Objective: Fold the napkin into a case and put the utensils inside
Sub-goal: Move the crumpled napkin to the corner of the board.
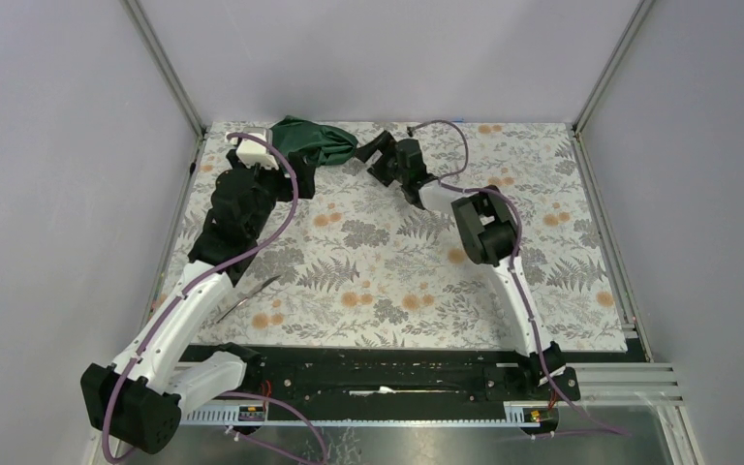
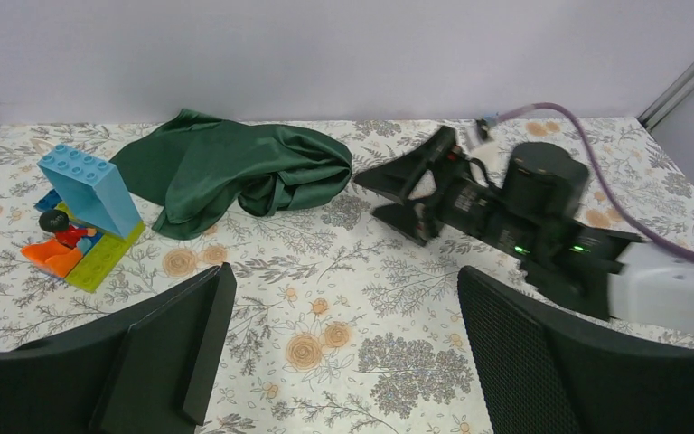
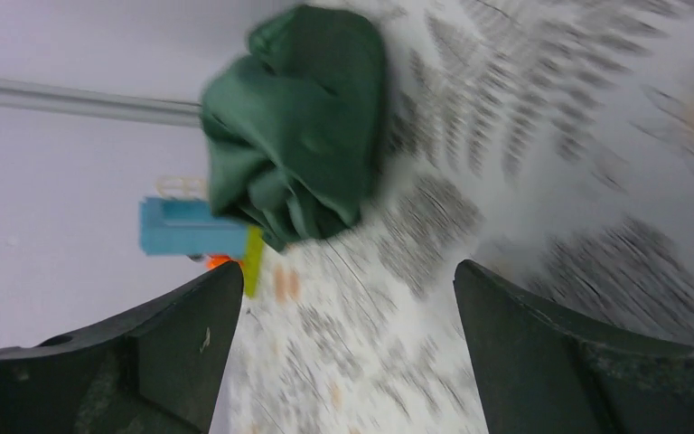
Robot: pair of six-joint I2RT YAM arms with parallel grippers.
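Observation:
The dark green napkin (image 1: 318, 141) lies crumpled in a heap near the back wall, also seen in the left wrist view (image 2: 235, 170) and the blurred right wrist view (image 3: 300, 127). My left gripper (image 1: 291, 172) (image 2: 343, 334) is open over bare table covering, just short of the napkin. On the cloth's right side my right gripper (image 1: 369, 153) (image 2: 404, 193) (image 3: 348, 307) is open too, tips pointing at the napkin and close to it. Neither holds anything. A slim metal utensil (image 1: 249, 294) lies beside the left forearm at the near left.
A colourful toy block stack (image 2: 81, 215) (image 3: 190, 228) stands left of the napkin, hidden behind my left arm in the top view. The floral table covering (image 1: 417, 281) spans the table, with walls on three sides and a black rail (image 1: 387, 373) at the near edge.

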